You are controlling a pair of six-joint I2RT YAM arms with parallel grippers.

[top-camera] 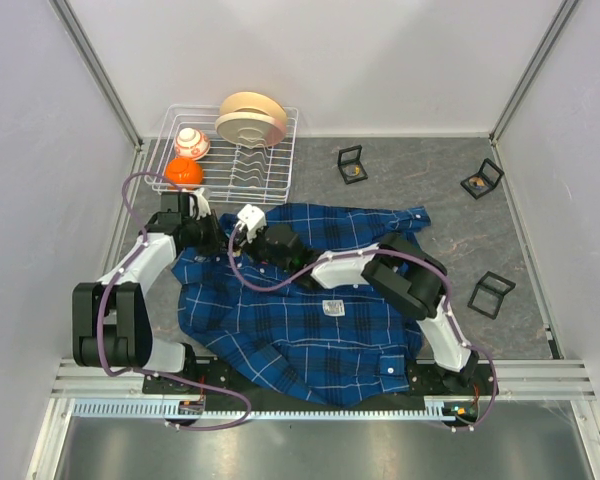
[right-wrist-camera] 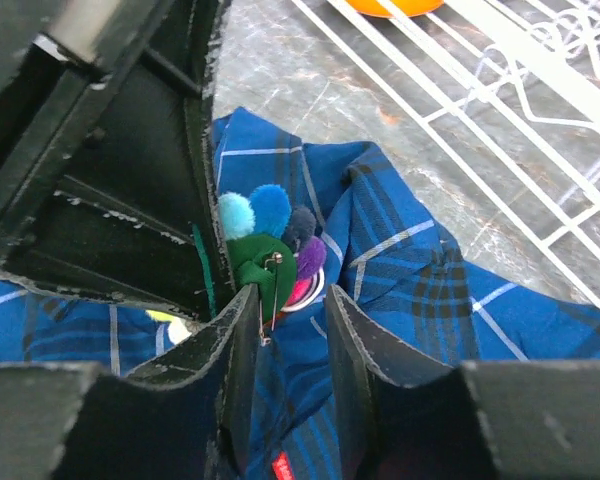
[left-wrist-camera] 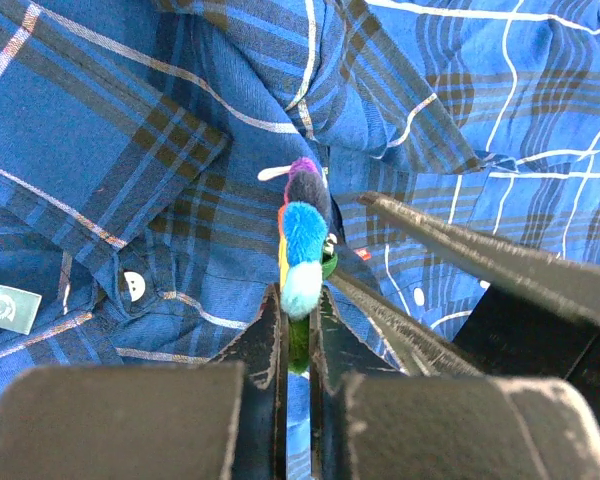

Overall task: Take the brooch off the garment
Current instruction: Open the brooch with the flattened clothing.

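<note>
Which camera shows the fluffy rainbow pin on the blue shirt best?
The right wrist view. There the brooch shows its blue and purple pom-poms, its green backing and its metal pin. The left wrist view sees it only edge-on, squeezed between the left fingers. The top view does not show it at all.

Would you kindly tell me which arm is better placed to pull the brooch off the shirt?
Left: the left gripper has its jaws pinching the brooch, while the right gripper only straddles shirt fabric beside it.
</note>
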